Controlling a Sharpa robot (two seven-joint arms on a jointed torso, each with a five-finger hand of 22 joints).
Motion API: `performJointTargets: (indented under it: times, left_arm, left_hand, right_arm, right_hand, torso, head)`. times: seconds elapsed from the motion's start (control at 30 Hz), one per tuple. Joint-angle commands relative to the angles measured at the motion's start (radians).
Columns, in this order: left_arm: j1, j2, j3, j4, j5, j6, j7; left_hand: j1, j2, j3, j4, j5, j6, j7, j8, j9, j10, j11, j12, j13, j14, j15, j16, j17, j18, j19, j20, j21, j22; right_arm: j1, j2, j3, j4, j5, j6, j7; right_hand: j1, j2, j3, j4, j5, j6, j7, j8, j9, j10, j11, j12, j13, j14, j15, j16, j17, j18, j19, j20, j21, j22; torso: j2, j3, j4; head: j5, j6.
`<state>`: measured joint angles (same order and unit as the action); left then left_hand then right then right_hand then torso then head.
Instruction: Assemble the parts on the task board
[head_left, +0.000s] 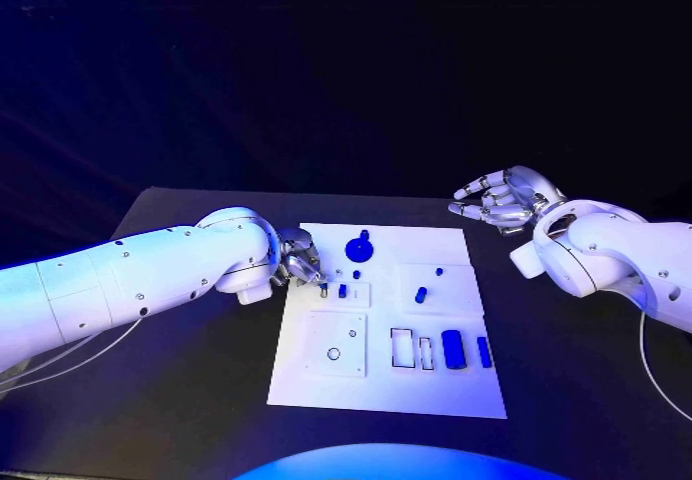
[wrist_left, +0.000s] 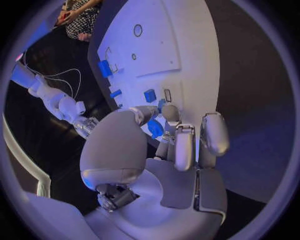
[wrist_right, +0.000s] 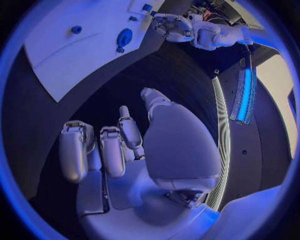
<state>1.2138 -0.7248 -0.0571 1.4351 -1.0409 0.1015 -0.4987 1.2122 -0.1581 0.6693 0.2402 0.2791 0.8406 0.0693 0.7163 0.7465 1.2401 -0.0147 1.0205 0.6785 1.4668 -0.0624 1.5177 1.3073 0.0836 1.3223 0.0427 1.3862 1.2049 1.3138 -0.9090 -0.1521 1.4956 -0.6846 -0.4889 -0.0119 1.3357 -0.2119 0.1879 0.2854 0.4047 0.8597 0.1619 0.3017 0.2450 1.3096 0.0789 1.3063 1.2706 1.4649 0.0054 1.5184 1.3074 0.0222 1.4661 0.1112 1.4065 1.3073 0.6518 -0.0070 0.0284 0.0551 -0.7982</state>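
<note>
The left hand (head_left: 296, 255) sits at the far-left edge of the task board (head_left: 378, 395), raised over the worktop (head_left: 188, 400), with its fingers reaching over the board's upper left corner. In the left wrist view the fingers curl in around a small blue part (wrist_left: 154, 128), thumb on one side and fingertips (wrist_left: 185, 150) on the other, so the hand is grasping that piece well above the board's surface. Moving rightward across the board from that hand, a little blue part (head_left: 342, 291) stands in a square recess close by the fingers, and a round-headed blue part (head_left: 359, 246) lies just beyond it toward the board's far edge. Further right, a small blue peg (head_left: 420, 295) rests in another square recess near the board's middle. Toward the board's near-right corner, two outlined slots lie beside a larger blue block (head_left: 453, 348) and a narrower blue part (head_left: 485, 351), the two standing side by side and apart from each other. A square panel with a small ring (head_left: 333, 353) marked on it lies on the board's near-left portion. The right hand (head_left: 500, 203) hovers beyond the board's far-right corner, well apart from it and raised off the worktop; its fingers are loosely bent with gaps between them and nothing in them, so it is released.
</note>
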Motion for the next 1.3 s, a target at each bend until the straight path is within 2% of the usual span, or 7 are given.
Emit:
performJointTargets:
  times: [0.03, 0.63, 1.3]
  left_arm:
    - [-0.002, 0.003, 0.001, 0.007, -0.046, 0.008, -0.012]
    - [-0.004, 0.008, -0.001, 0.017, -0.088, 0.079, -0.021]
    - [-0.004, 0.011, -0.006, 0.017, -0.093, 0.088, -0.022]
  left_hand:
    - [-0.009, 0.001, 0.166, -0.159, 0.003, 0.016, -0.009, 0.004, 0.021, 0.011, -0.001, 0.005, 0.003, 0.076, -0.010, 0.007, 0.159, -0.001, 0.007, 0.000, 0.006, 0.004]
    - [-0.023, -0.008, 0.188, -0.173, 0.006, 0.021, -0.012, 0.010, 0.021, 0.022, -0.004, 0.012, 0.011, 0.079, -0.012, 0.010, 0.167, -0.004, 0.018, -0.003, 0.015, 0.019]
    - [-0.025, -0.010, 0.191, -0.175, 0.007, 0.021, -0.012, 0.010, 0.020, 0.023, -0.005, 0.013, 0.012, 0.079, -0.012, 0.011, 0.169, -0.004, 0.019, -0.004, 0.015, 0.020]
  right_arm:
    - [-0.001, 0.000, 0.000, 0.000, -0.012, 0.016, 0.011]
    - [-0.001, -0.001, 0.000, 0.001, -0.012, 0.016, 0.011]
    - [-0.001, -0.002, 0.000, 0.003, -0.012, 0.017, 0.010]
  right_hand:
    - [-0.008, 0.004, -0.006, 0.002, 0.001, -0.004, -0.002, 0.006, -0.001, -0.005, -0.002, -0.003, -0.001, 0.072, -0.003, -0.005, 0.117, 0.018, 0.023, -0.004, -0.003, 0.180]
    - [-0.008, 0.004, -0.006, 0.002, 0.001, -0.004, -0.002, 0.006, -0.001, -0.005, -0.002, -0.003, -0.001, 0.072, -0.003, -0.005, 0.117, 0.018, 0.023, -0.004, -0.003, 0.180]
    - [-0.009, 0.005, -0.007, 0.002, 0.006, -0.005, -0.001, 0.007, -0.001, -0.005, -0.002, -0.003, -0.001, 0.072, -0.003, -0.005, 0.118, 0.017, 0.025, -0.004, -0.001, 0.182]
  torso:
    - [0.001, 0.0011, -0.0005]
    - [0.000, 0.0012, -0.0006]
    - [0.001, 0.0007, 0.0000]
  head:
    - [0.000, -0.003]
    - [0.000, -0.011]
    - [-0.002, -0.012]
